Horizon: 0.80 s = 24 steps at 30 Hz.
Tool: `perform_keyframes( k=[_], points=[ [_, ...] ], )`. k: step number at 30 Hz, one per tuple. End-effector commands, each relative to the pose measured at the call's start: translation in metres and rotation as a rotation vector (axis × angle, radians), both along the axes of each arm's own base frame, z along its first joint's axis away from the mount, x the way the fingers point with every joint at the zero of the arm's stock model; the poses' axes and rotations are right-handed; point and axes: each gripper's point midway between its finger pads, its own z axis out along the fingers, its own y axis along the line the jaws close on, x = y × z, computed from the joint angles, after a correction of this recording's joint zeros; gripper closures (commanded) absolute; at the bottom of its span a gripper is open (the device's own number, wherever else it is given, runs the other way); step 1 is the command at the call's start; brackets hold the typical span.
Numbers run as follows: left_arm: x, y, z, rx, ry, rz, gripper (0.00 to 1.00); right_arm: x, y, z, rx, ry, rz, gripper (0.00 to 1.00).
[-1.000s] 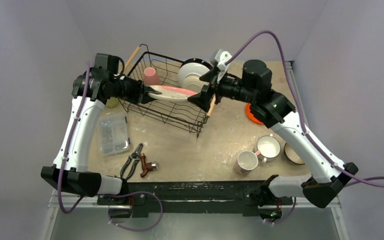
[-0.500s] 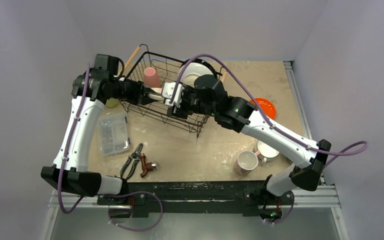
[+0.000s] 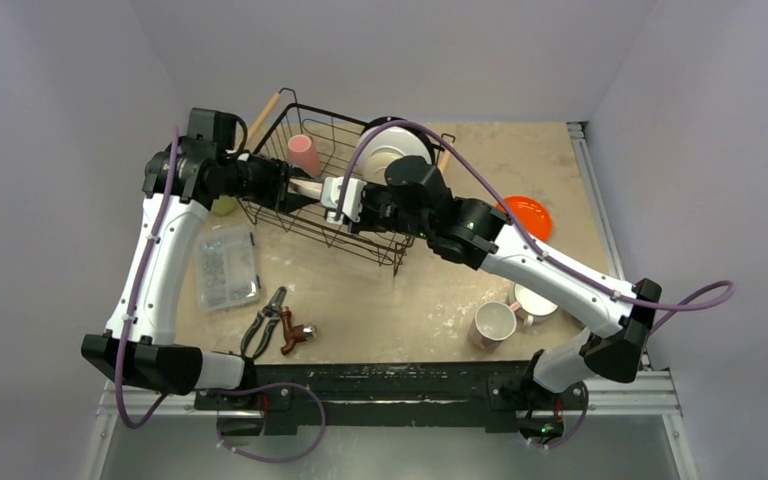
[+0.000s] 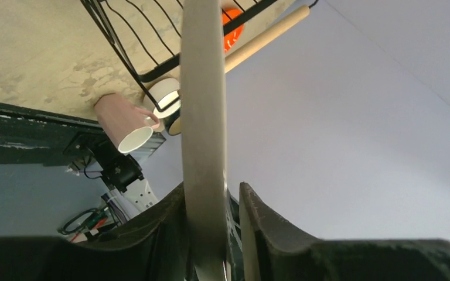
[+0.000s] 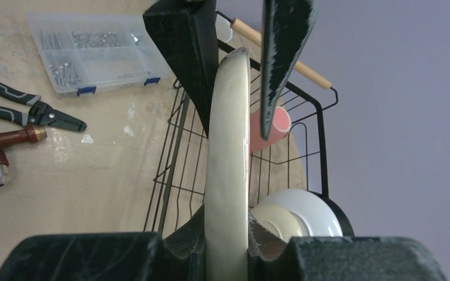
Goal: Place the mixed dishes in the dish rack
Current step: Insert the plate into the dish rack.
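1. The dish rack (image 3: 370,250) stands at 11 o'clock on the table (image 3: 430,290). A pink mug (image 3: 303,152) sits in its far left part, and a white plate (image 3: 392,155) leans at its far right corner.
2. The cream plate (image 5: 227,175) hangs over the middle of the rack, held by the right arm. Both wrist views show it edge-on. Whether it touches the rack base cannot be told.
3. The left end effector (image 4: 211,202) reaches in from the rack's 9 o'clock side. Its fingers are narrowly parted and opening around the rim of the cream plate.
4. The right end effector (image 5: 227,225) reaches in from the 3 o'clock side. Its fingers are closed onto the opposite rim of the same plate.
5. The red plate (image 3: 528,213) lies flat on the table at 2 o'clock, well apart from the rack.
6. A second pink mug (image 3: 493,322) and a white mug (image 3: 535,297) stand close together at 4 o'clock. The right arm partly covers the white one.
7. A yellow-green mug (image 3: 224,206) is at 10 o'clock, mostly hidden under the left arm.
8. A clear box (image 3: 227,265) lies at 9 o'clock. Pliers (image 3: 267,320) and a red-handled tool (image 3: 298,335) lie at 8 o'clock.
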Motion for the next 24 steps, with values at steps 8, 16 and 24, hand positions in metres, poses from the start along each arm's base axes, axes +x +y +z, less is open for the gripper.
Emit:
perform_keyframes(
  k=[8, 16, 24],
  points=[
    [-0.007, 0.006, 0.060, 0.045, -0.304, -0.062, 0.00, 0.030, -0.018, 0.059, 0.255, -0.042, -0.105, 1.00],
    [-0.012, 0.041, 0.082, 0.289, -0.564, -0.102, 0.01, 0.084, -0.038, 0.064, 0.354, 0.034, -0.155, 1.00],
    [-0.039, 0.058, 0.116, 0.522, -0.914, -0.223, 0.05, 0.119, -0.031, 0.040, 0.363, 0.110, -0.098, 1.00]
  ],
)
